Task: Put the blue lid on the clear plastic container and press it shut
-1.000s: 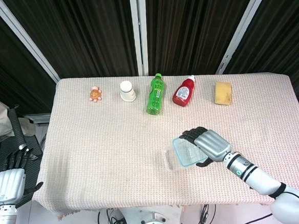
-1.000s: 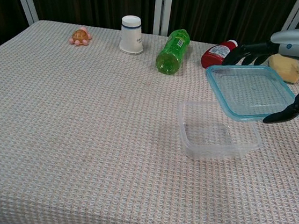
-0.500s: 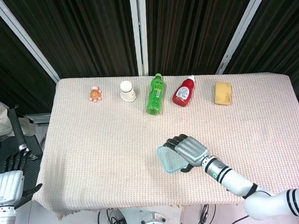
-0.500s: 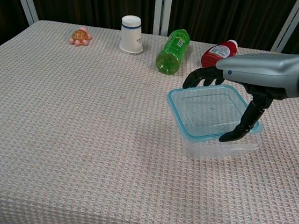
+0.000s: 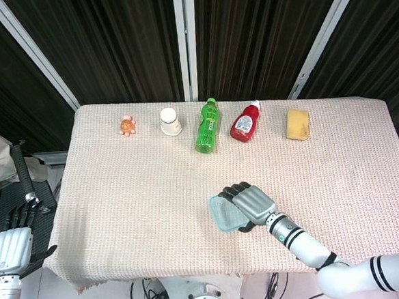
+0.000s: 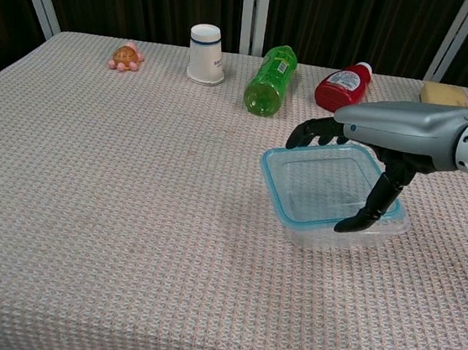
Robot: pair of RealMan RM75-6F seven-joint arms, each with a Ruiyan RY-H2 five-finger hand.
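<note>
The blue-rimmed lid [image 6: 322,183] lies tilted on the clear plastic container [image 6: 347,232], offset to the left so that its left edge overhangs. My right hand [image 6: 395,130] arches over the lid and grips it, fingers at the far edge and thumb at the near right edge. In the head view the lid [image 5: 224,213] pokes out left of my right hand [image 5: 253,204], which hides most of the container. My left hand [image 5: 11,250] hangs off the table's left side, holding nothing, its fingers apart.
Along the table's far edge stand a small orange toy [image 6: 125,55], a white cup [image 6: 206,54], a lying green bottle [image 6: 269,79], a red sauce bottle [image 6: 342,83] and a yellow sponge [image 6: 446,94]. The table is covered by a pink woven cloth [image 6: 111,212].
My right hand carried the lid left and down from above the container's right side onto the container. Over the last half second it sank a little lower. The left hand stayed put.
</note>
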